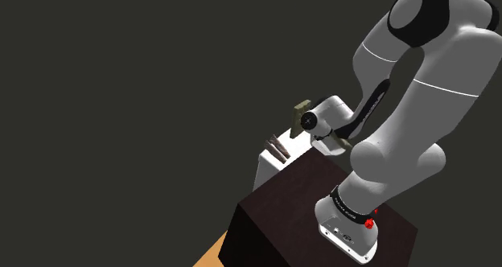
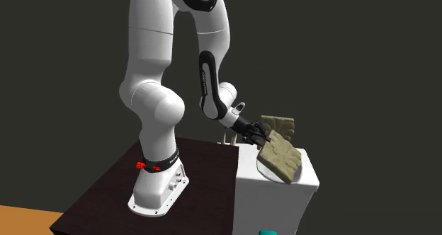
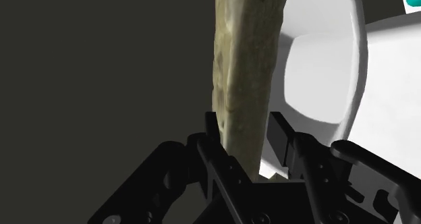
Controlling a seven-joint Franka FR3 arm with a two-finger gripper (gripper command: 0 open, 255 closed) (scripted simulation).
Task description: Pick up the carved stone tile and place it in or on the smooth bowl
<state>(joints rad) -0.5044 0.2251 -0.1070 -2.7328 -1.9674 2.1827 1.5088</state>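
In the second exterior view, a dark grey wall (image 2: 368, 56) fills the top. A white table (image 2: 273, 202) stands lower right, orange floor (image 2: 21, 223) lower left.

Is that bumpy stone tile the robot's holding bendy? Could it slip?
Probably stiff: the stone tile sticks straight out of the gripper without sagging. It might swivel or slip, since the fingers clasp only one end. It looks thick, so likely heavy for its size.

The stone tile (image 3: 243, 67) looks rough, pitted and matt, a mottled tan. The bowl (image 3: 320, 74) is smooth, plain white. The arm (image 2: 152, 49) has a glossy white casing.
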